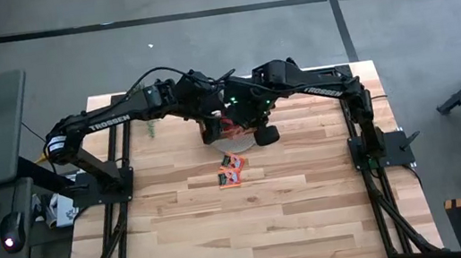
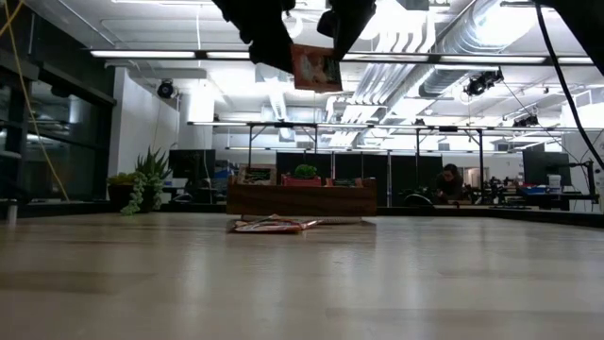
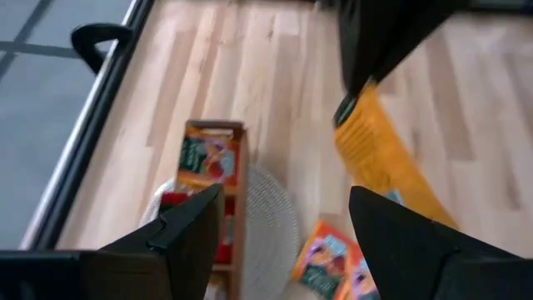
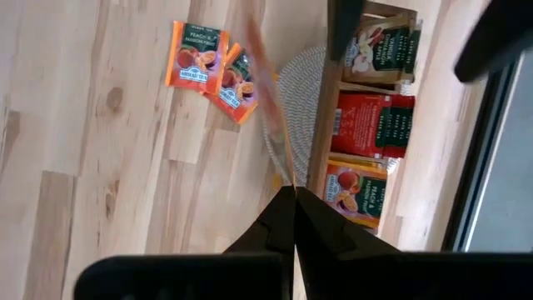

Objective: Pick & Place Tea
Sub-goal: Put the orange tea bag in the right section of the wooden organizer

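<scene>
An orange tea sachet (image 2: 316, 68) hangs high above the table with my right gripper (image 4: 293, 196) shut on it. My left gripper (image 3: 283, 225) stands open close beside it, its fingers apart from the sachet (image 3: 383, 158). Below them is the brown wooden tray (image 4: 321, 125), which stands on a round white mat (image 4: 293, 83) and holds several sachets upright in its compartments. Loose sachets (image 1: 231, 170) lie flat on the table just in front of the tray. In the high view both grippers meet over the far middle of the table. My right gripper pinches the sachet's upper edge (image 4: 287, 171) between its two shut fingers. The fingers come from above, pointing steeply down. The sachet hangs below them, lifted clear of table and tray, and shows edge-on in the right wrist view.
The loose sachets (image 4: 196, 54) lie on bare wood toward the near side of the tray (image 2: 302, 198). Black frame rails (image 1: 122, 162) run along the table's left and right sides. A potted plant (image 2: 142, 179) stands at the far left.
</scene>
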You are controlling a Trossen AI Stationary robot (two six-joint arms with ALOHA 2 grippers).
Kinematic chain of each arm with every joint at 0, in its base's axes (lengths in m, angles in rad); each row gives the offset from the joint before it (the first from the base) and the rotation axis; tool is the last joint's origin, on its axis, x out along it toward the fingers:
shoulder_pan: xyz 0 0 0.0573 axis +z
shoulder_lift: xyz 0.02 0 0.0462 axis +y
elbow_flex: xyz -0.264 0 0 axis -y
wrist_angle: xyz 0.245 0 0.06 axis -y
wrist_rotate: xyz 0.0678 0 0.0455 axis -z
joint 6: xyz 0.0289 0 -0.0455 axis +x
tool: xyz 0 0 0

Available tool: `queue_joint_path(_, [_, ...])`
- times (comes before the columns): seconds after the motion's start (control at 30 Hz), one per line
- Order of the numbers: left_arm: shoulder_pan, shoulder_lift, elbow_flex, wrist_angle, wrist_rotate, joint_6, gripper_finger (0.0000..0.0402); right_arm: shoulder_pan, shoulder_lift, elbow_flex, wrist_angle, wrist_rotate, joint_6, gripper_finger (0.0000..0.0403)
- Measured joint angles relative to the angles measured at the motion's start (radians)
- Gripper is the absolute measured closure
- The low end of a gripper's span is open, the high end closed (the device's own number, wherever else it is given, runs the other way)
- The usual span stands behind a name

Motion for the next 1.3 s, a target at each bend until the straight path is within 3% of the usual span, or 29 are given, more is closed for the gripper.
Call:
queue_joint_path(0.4, [0.000,0.020,0.000,0.026,-0.100,0.043,0.0144,0.000,-0.028,0.002,0.011,-0.004,-0.026,0.0403])
queue_joint_path(0.77, [0.000,0.066,-0.001,0.057,-0.051,-0.018,0.0144,-0.010,-0.026,0.002,-0.016,0.036,-0.028,0.0403])
queue_joint_path(1.1, [-0.001,0.066,-0.001,0.050,0.221,-0.058,0.0144,-0.023,-0.026,0.002,-0.017,0.010,-0.040,0.0403])
queue_joint_path(1.3, [-0.001,0.066,-0.001,0.048,0.262,-0.065,0.0144,-0.032,-0.025,0.002,-0.017,-0.004,-0.044,0.0403])
